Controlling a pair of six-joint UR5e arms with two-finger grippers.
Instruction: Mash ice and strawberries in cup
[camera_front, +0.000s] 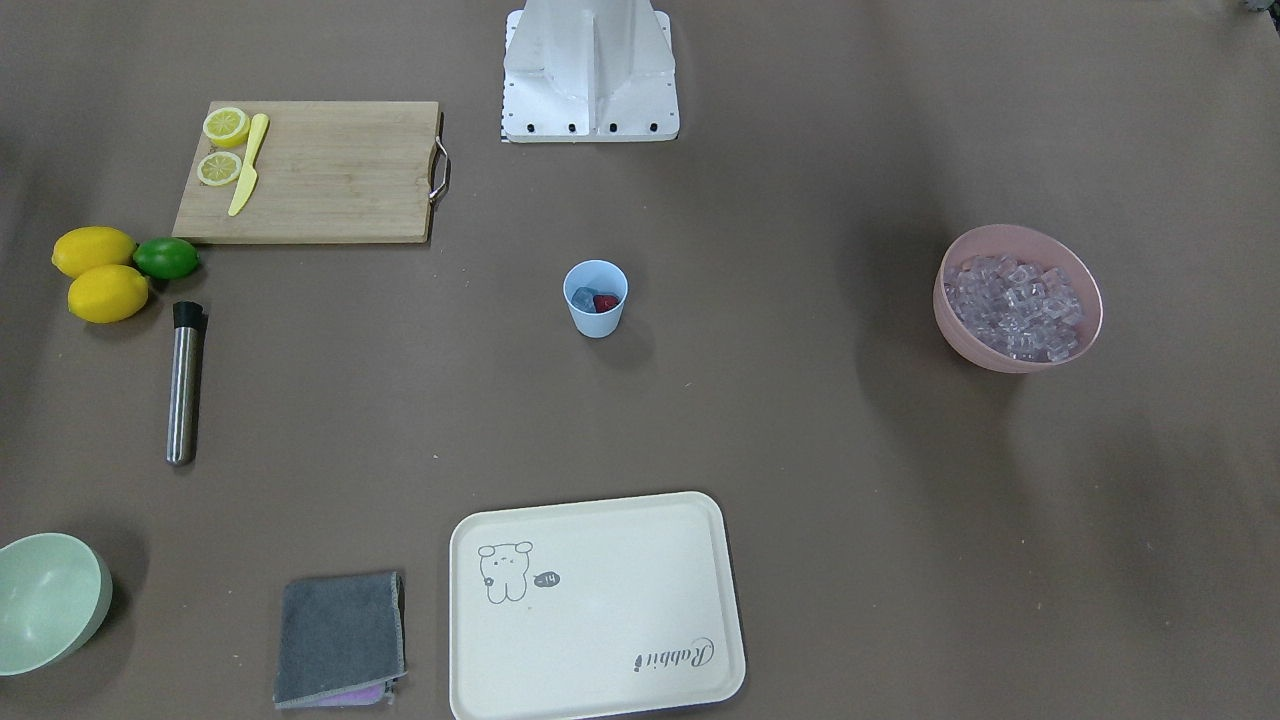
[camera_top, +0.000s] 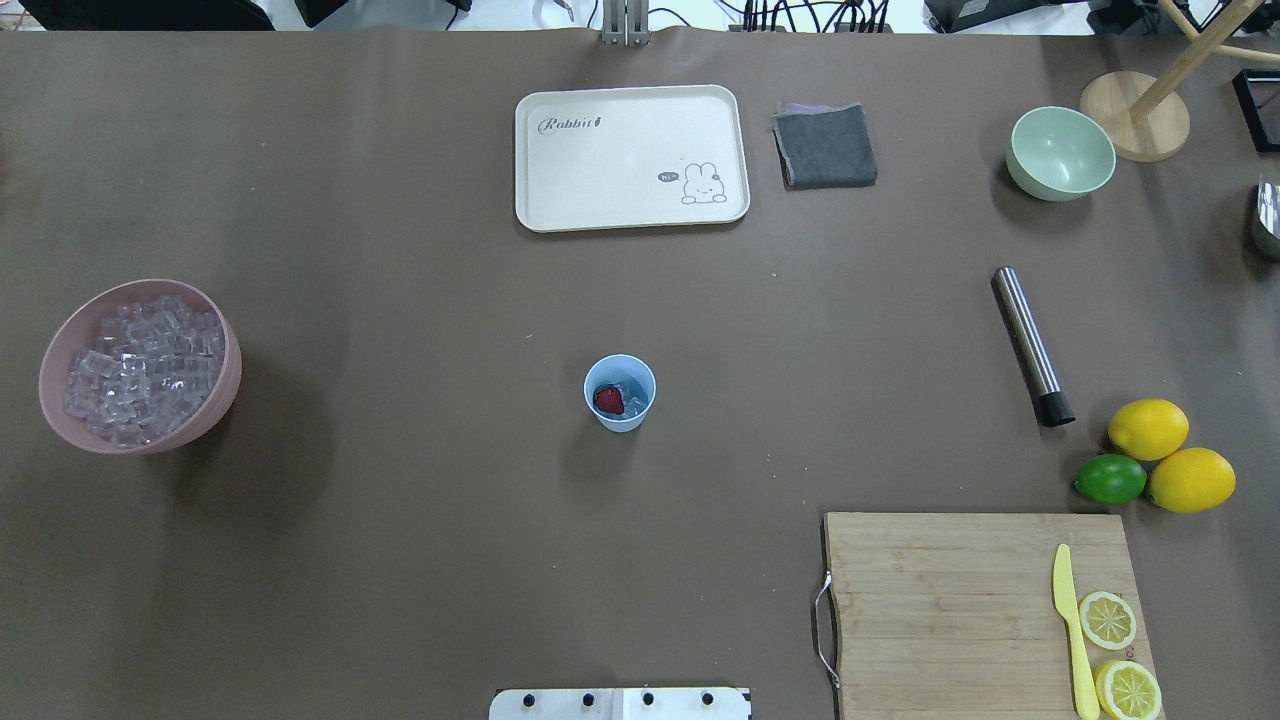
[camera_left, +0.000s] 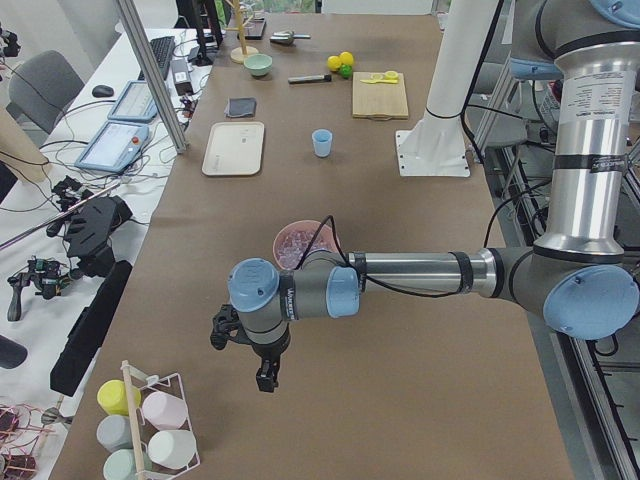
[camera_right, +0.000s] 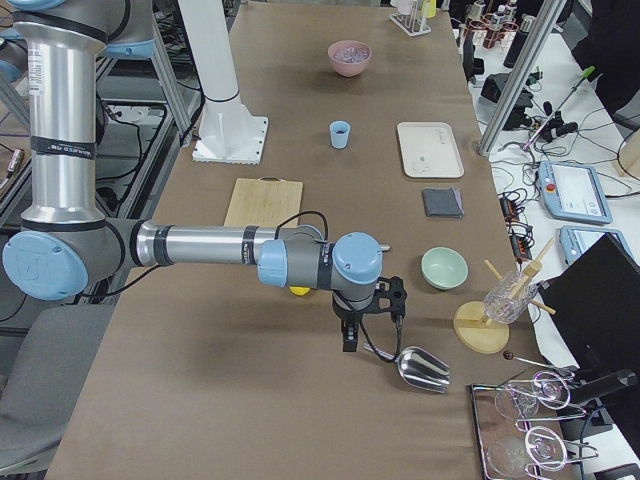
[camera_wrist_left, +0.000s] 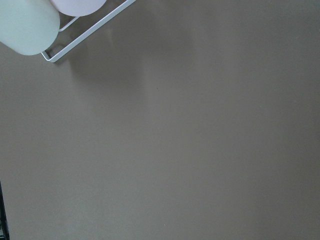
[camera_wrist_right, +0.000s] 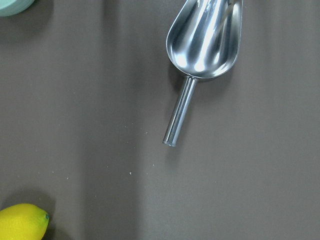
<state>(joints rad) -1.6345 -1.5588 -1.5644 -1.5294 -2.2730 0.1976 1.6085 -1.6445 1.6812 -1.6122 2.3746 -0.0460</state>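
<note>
The light-blue cup (camera_front: 596, 297) (camera_top: 620, 392) stands upright mid-table. Inside it lie a red strawberry (camera_front: 606, 302) (camera_top: 608, 400) and some clear ice (camera_front: 583, 297) (camera_top: 632, 402). More ice cubes (camera_top: 140, 365) fill a pink bowl (camera_front: 1012, 238). My left gripper (camera_left: 262, 375) hangs far from the cup, over bare table near a rack of cups; it shows only in the exterior left view, so I cannot tell its state. My right gripper (camera_right: 350, 340) hovers at the other table end, just above a steel scoop (camera_wrist_right: 205, 40); whether it is open or shut I cannot tell.
A steel muddler (camera_front: 184, 385) lies near two lemons (camera_front: 95, 270) and a lime (camera_front: 167, 258). A cutting board (camera_front: 330, 175) holds lemon halves and a yellow knife. A cream tray (camera_front: 600, 610), grey cloth (camera_front: 340, 638) and green bowl (camera_front: 45, 600) sit along the far edge.
</note>
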